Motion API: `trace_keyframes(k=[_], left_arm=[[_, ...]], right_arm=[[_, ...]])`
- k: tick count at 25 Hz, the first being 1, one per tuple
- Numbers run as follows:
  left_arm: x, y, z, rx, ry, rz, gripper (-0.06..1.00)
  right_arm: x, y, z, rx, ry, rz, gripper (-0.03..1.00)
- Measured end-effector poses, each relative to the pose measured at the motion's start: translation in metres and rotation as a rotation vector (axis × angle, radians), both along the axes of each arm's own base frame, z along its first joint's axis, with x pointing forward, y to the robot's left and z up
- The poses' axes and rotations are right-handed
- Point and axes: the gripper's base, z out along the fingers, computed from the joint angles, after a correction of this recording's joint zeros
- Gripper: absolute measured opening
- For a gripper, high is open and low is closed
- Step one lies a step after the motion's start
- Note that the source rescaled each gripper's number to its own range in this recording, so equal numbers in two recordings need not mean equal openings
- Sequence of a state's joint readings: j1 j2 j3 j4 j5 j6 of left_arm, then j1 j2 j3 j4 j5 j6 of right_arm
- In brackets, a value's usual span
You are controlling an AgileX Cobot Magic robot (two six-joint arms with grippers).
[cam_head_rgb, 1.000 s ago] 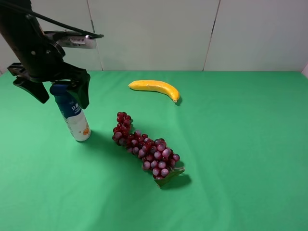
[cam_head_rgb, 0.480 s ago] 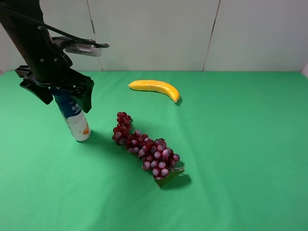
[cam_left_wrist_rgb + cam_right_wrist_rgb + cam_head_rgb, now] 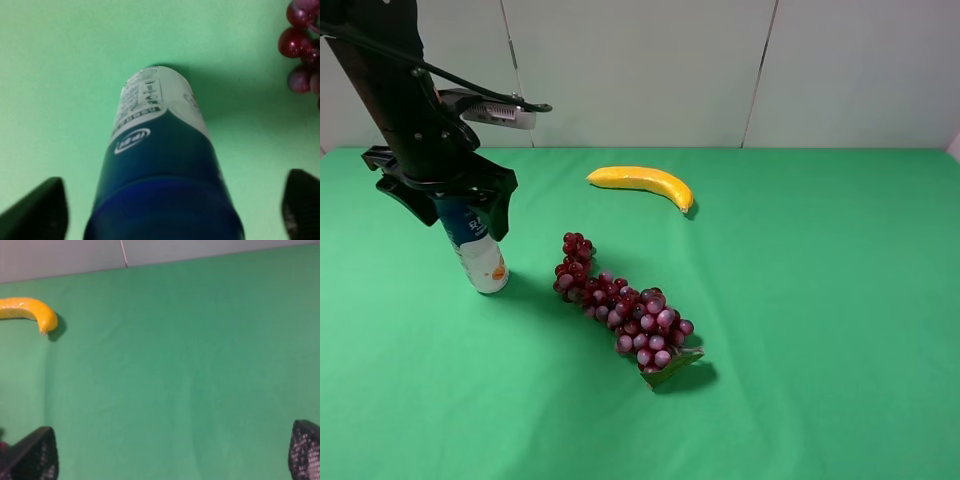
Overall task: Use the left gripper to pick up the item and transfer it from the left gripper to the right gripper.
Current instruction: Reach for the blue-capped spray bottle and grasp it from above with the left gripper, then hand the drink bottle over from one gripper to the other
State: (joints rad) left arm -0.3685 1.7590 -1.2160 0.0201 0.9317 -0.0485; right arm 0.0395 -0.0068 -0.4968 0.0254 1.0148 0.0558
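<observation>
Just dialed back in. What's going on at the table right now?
The left gripper is down over the upright bottle, one finger on each side of its blue top. The left wrist view shows a gap on both sides, so nothing is gripped yet and the bottle stands on the green table. The right gripper is open and empty. The grapes and banana lie apart from both.

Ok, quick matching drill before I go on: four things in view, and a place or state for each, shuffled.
1. bottle
2. banana
3. grape bunch
4. left claw

A. yellow, lying farthest back
B. fingers either side of the bottle's blue top, not touching it
C. standing, blue above and white below
D. red-purple, lying in the middle

Pairs: 1-C, 2-A, 3-D, 4-B.
</observation>
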Motion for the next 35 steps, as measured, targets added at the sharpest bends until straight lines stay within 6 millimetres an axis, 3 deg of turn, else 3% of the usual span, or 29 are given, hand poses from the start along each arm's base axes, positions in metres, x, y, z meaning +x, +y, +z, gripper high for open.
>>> trace_keyframes(k=[4, 5, 21, 35], left_arm=[[0.0, 0.0, 0.0, 0.003, -0.001, -0.002, 0.03], [0.0, 0.0, 0.0, 0.005, -0.002, -0.002, 0.0], [0.004, -0.001, 0.003, -0.007, -0.023, -0.001, 0.0], [0.023, -0.019, 0.088, -0.138, -0.07, 0.012, 0.0]], right_arm=[[0.0, 0.0, 0.0, 0.0, 0.0, 0.0, 1.0], [0.0, 0.0, 0.0, 0.0, 0.0, 0.0, 1.0], [0.0, 0.0, 0.0, 0.001, 0.0, 0.001, 1.0], [0.0, 0.0, 0.0, 0.002, 0.0, 0.001, 1.0]])
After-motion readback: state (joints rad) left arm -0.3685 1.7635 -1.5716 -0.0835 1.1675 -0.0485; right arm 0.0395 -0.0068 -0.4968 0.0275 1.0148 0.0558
